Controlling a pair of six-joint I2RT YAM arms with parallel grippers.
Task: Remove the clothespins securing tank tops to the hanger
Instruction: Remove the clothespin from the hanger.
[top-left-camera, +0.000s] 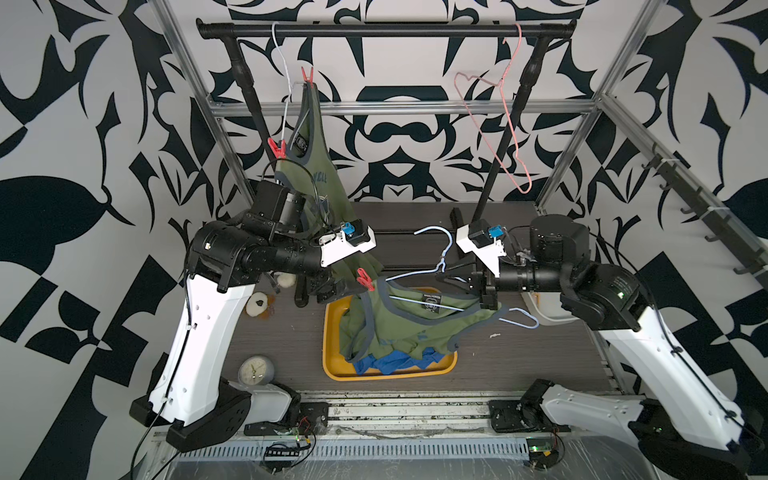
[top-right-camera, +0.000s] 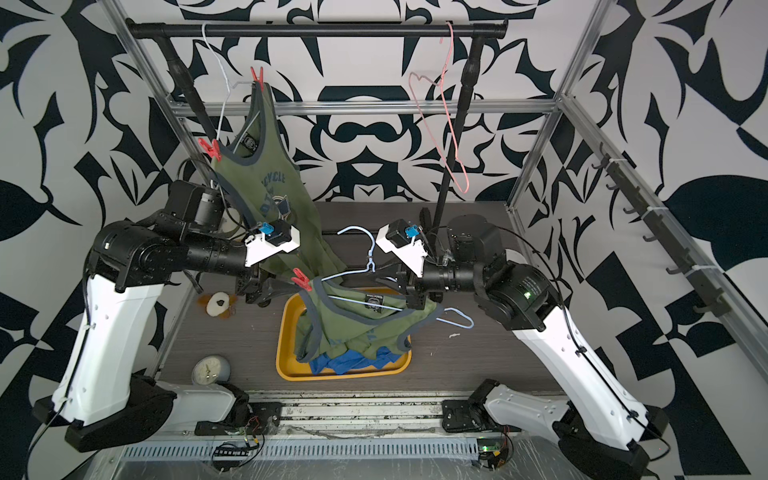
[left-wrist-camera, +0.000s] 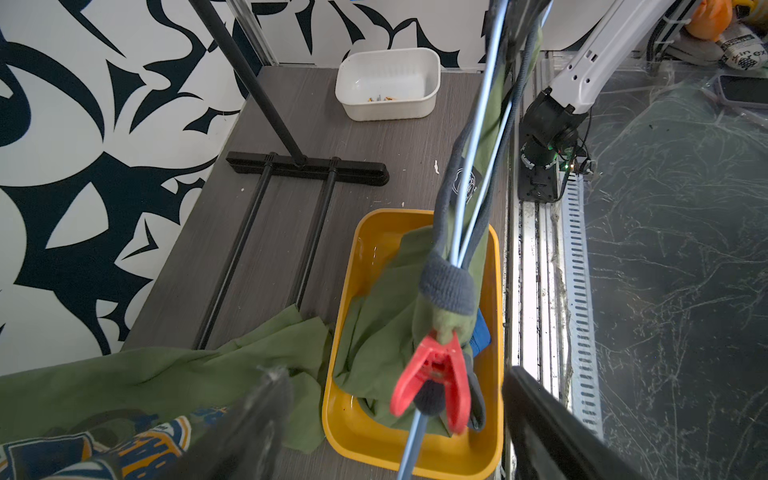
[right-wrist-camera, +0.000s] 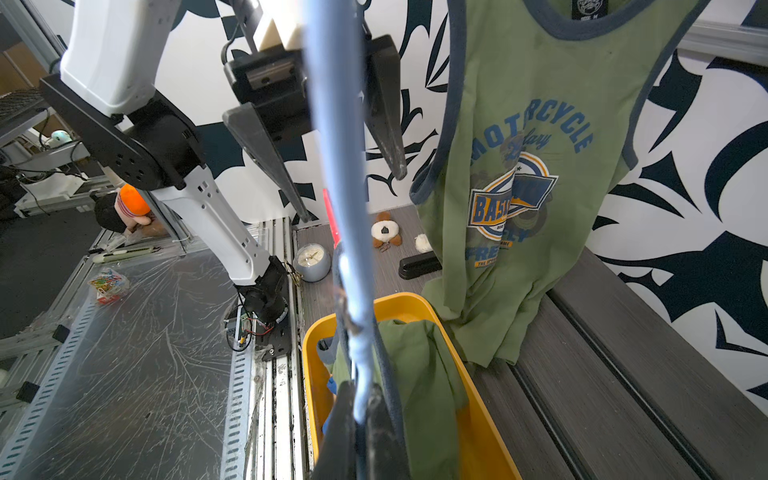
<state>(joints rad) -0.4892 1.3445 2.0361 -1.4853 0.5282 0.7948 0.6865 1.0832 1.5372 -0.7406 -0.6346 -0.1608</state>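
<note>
L gripper (left-wrist-camera: 391, 370) gapes wide, jaws either side of red plastic clothespin (left-wrist-camera: 434, 374), not touching. Pin clips olive-green tank top (left-wrist-camera: 382, 316) to light-blue wire hanger (left-wrist-camera: 410, 449) over yellow plastic tray (left-wrist-camera: 349, 291), tabletop (left-wrist-camera: 415, 137) front-centre. R gripper (right-wrist-camera: 360, 399) clamped on hanger.

This was a robotics lab cell: an aluminium frame (top-left-camera: 399, 109) enclosed a table (top-left-camera: 519, 353) between boldly patterned backdrop walls (top-left-camera: 62, 124), with two arms (top-left-camera: 199, 345) bolted to a rail (top-left-camera: 395, 411) beside exposed circuit boards (top-left-camera: 538, 449).
</note>
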